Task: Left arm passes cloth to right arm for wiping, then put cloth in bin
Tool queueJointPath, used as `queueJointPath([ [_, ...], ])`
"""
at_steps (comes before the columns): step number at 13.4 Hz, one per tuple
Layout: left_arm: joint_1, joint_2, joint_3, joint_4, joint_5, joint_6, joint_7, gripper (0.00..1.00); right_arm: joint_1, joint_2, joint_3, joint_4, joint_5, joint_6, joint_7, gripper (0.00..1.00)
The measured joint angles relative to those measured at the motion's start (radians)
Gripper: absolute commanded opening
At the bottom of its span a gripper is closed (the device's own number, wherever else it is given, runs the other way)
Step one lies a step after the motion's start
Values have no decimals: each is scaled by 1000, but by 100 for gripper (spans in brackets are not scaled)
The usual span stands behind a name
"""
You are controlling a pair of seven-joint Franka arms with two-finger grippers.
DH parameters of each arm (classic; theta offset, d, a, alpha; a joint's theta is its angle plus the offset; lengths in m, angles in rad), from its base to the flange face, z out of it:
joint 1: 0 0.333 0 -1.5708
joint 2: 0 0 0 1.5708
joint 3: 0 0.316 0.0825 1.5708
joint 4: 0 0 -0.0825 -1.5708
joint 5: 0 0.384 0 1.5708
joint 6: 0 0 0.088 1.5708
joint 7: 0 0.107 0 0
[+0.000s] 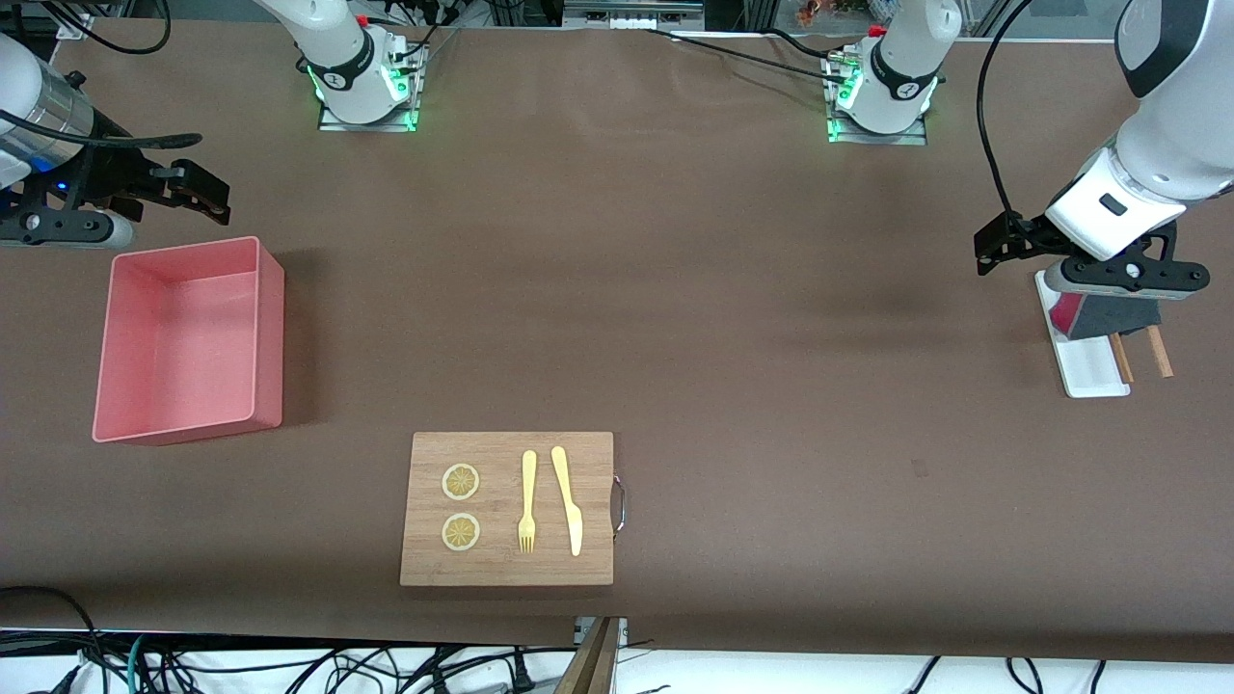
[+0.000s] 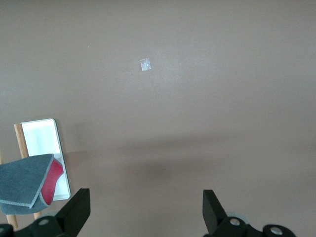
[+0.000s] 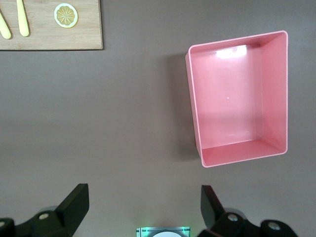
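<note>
The cloth point(image 1: 1104, 315) lies folded on a small white tray point(image 1: 1089, 371) at the left arm's end of the table, dark grey with a pinkish-red face showing; it also shows in the left wrist view point(image 2: 24, 182). My left gripper point(image 1: 995, 246) hovers high up beside the tray, open and empty point(image 2: 145, 197), over bare table. My right gripper point(image 1: 207, 198) is open and empty point(image 3: 143, 195), in the air over the table next to the pink bin's point(image 1: 272, 328) edge farthest from the front camera. The bin is empty and shows in the right wrist view point(image 3: 195, 108).
A wooden board point(image 1: 588, 463) with two lemon slices, a yellow fork point(image 1: 527, 501) and a knife point(image 1: 567, 499) lies near the front camera. Two wooden sticks point(image 1: 1159, 352) lie beside the tray. A small tape scrap point(image 2: 145, 64) is on the table.
</note>
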Motion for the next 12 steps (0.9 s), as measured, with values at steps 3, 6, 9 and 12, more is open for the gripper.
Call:
queueJointPath([
  [3,0,2,0,0,0,0,0,100,0,0,0,0,0,0,0,100],
  [6,0,13,0,0,0,0,0,100,0,0,0,0,0,0,0,100],
  [9,0,16,0,0,0,-4,0,100,0,0,0,0,0,0,0,100],
  [12,0,24,1,1,0,-24,0,100,0,0,0,0,0,0,0,100],
])
